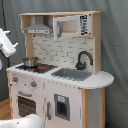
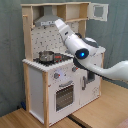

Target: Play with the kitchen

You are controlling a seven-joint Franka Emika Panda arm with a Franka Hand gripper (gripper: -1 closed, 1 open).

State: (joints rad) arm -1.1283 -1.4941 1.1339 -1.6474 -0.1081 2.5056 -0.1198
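My arm [image 2: 85, 50]: white glossy rounded shell segments, dark grey bands at joints. Round blue glowing light [image 2: 81, 53] on dark joint cap, seen in second exterior view. In first exterior view only white link [image 1: 6, 44] shows, dark grey trim.
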